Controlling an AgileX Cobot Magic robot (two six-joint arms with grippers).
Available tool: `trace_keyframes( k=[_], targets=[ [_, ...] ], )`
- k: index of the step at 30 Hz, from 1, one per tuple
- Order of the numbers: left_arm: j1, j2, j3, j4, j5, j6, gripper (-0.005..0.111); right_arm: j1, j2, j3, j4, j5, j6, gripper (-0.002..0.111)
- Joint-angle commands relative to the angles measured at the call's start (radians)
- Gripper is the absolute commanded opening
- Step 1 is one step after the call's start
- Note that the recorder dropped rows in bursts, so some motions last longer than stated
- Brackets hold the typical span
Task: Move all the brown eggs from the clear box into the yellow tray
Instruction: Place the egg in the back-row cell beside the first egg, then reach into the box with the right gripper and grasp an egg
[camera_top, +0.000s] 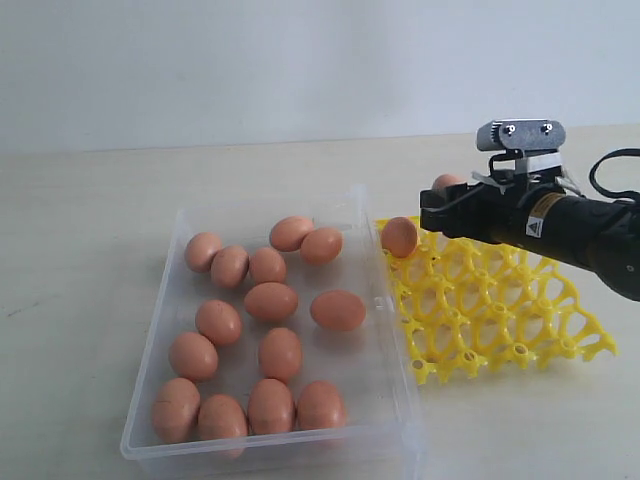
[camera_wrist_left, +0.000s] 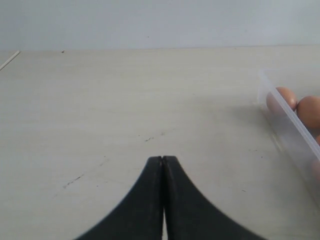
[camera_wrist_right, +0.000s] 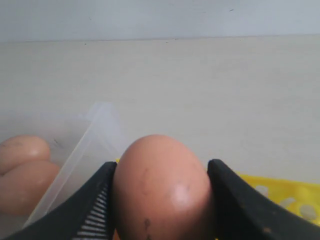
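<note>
We are clamping one brown egg (camera_wrist_right: 156, 197) in the right gripper (camera_wrist_right: 161, 172) over the back edge of the yellow tray (camera_top: 500, 312) | left gripper (camera_wrist_left: 163, 161) pressed together, empty | risk: releasing off-cup, egg rolling off or cracking.

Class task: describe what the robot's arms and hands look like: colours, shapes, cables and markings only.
The right arm is a black cylinder with a sticker showing a yellow triangle. A grey camera box sits above its wrist, and a black cable loops behind. The right hand has black fingers with ribbed pads. The left hand has two black fingers tapering to a point.
</note>
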Motion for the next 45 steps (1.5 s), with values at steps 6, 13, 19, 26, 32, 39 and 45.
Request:
trace_keyframes(
  k=[6,13,19,26,32,39,45],
  targets=[
    [-0.005,-0.006,-0.004,-0.006,-0.014,-0.006,0.0,-0.023,0.049,0.006,-0.001,-0.079,-0.014,0.0],
    [-0.005,-0.006,-0.004,-0.006,-0.014,-0.006,0.0,-0.023,0.085,-0.007,-0.023,-0.087,-0.014,0.03],
    [-0.005,-0.006,-0.004,-0.006,-0.014,-0.006,0.0,-0.023,0.105,-0.044,-0.025,-0.07,-0.001,0.062],
    [-0.005,-0.006,-0.004,-0.006,-0.014,-0.006,0.0,-0.023,0.039,-0.053,-0.048,0.035,0.029,0.059],
    [-0.005,-0.006,-0.004,-0.006,-0.014,-0.006,0.0,0.062,-0.209,-0.081,-0.09,0.333,0.041,0.017],
    [-0.005,-0.006,-0.004,-0.006,-0.014,-0.006,0.0,0.315,-0.318,-0.274,-0.025,0.859,-0.183,0.0],
    [-0.005,-0.006,-0.004,-0.006,-0.014,-0.006,0.0,0.427,-0.218,-0.441,0.605,1.287,-0.62,0.0]
  ],
)
